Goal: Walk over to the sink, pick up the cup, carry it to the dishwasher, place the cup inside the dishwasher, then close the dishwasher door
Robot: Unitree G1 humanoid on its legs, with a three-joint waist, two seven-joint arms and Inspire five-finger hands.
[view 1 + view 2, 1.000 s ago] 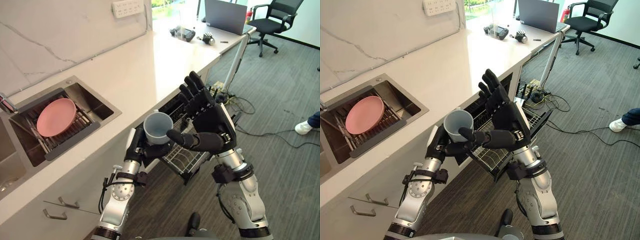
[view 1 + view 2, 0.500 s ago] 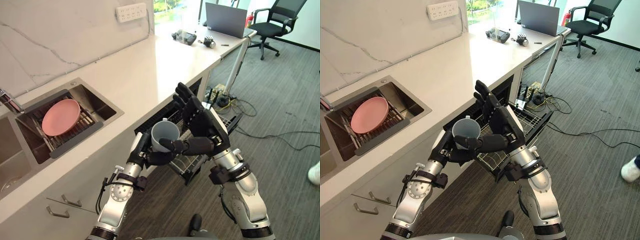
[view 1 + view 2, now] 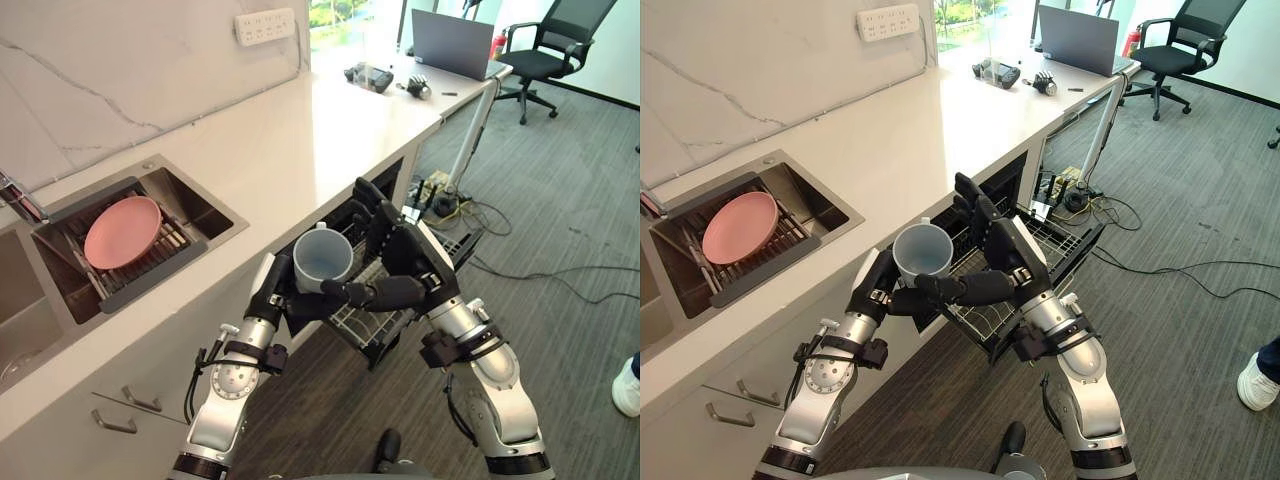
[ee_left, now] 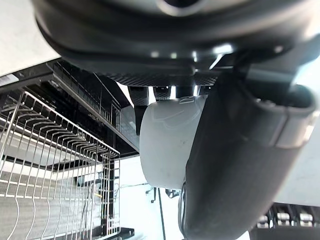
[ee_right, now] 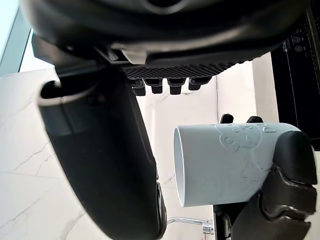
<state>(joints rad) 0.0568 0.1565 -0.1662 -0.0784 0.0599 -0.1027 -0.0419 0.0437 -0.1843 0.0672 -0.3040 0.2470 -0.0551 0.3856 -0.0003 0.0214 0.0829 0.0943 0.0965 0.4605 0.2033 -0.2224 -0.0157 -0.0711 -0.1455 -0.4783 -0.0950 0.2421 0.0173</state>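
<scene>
Holding the cup (image 3: 322, 257) round its wall in the curled left robot hand (image 3: 285, 296) above the dishwasher rack (image 3: 372, 318) by the counter (image 3: 300, 140), right robot hand (image 3: 415, 262) open beside; probably light, stiff, smooth, breakable, so best to grip the body, not the rim.

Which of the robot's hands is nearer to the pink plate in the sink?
The left hand: it grips the cup by the counter edge, on the side toward the plate. The right hand, fingers straight, is beyond the cup, farther away.
</scene>
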